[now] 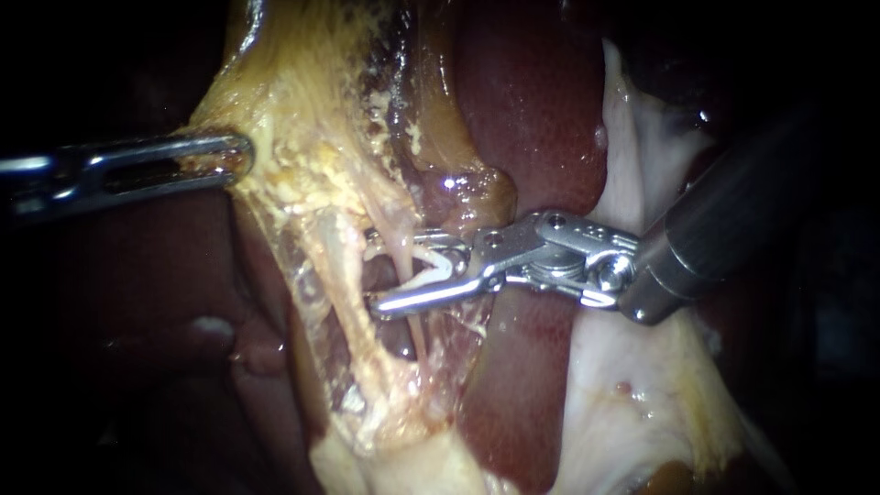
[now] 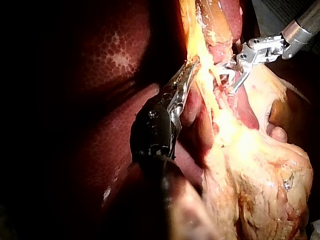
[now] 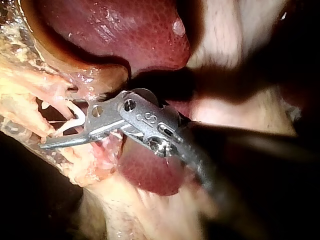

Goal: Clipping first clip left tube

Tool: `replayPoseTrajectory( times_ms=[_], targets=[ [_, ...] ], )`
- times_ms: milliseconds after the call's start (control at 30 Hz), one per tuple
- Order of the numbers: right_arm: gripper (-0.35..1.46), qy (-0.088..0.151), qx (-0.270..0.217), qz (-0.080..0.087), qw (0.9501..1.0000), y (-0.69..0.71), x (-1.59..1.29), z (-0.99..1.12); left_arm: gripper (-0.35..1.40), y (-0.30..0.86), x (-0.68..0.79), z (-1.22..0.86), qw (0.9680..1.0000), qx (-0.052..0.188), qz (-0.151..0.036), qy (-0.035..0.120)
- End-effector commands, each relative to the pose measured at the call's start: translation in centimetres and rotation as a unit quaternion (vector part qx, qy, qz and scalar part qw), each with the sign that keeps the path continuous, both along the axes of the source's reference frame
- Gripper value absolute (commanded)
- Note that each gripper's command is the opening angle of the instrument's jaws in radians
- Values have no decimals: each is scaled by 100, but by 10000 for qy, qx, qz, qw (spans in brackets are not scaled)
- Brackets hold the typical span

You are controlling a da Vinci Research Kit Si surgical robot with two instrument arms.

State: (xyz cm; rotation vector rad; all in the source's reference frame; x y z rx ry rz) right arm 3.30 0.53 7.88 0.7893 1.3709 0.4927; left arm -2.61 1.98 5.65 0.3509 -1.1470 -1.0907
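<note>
The left instrument (image 1: 229, 158) has its jaws clamped on yellowish tissue (image 1: 302, 137). To its right, a thin pale tube (image 1: 401, 257) passes between the part-open jaws of the right instrument (image 1: 383, 272), which hold a white clip (image 1: 442, 268) straddling it.

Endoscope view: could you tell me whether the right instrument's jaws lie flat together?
No: the right instrument's jaws stand apart, holding a white clip, with a thin tube between them.

Bright light falls on the middle; the surroundings lie in deep shadow.
</note>
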Motion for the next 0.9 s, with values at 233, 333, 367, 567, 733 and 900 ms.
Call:
replayPoseTrajectory(
  times_ms=[233, 333, 367, 567, 733, 900],
  targets=[
    [59, 1, -1, -4, 10000, -1, 0, 0, -35, 0, 0, 0, 10000, -2, -3, 1],
    [60, 2, -2, -6, 10000, -1, 0, 0, -35, 0, 0, -1, 10000, -1, -3, 1],
    [60, 2, -2, -6, 10000, -1, -1, 0, -35, 0, 0, -1, 10000, 1, -3, 0],
    [60, 5, -2, -10, 10000, -2, -2, 0, -35, 7, 7, -9, 10000, 35, 14, -15],
    [60, 8, -3, -16, 10000, -2, -5, 0, -35, 17, 17, -18, 10000, 65, -25, 17],
    [60, 24, 0, -41, 10000, -3, -10, -1, -35, 24, 25, -27, 9999, 69, -92, 1]
  ],
)
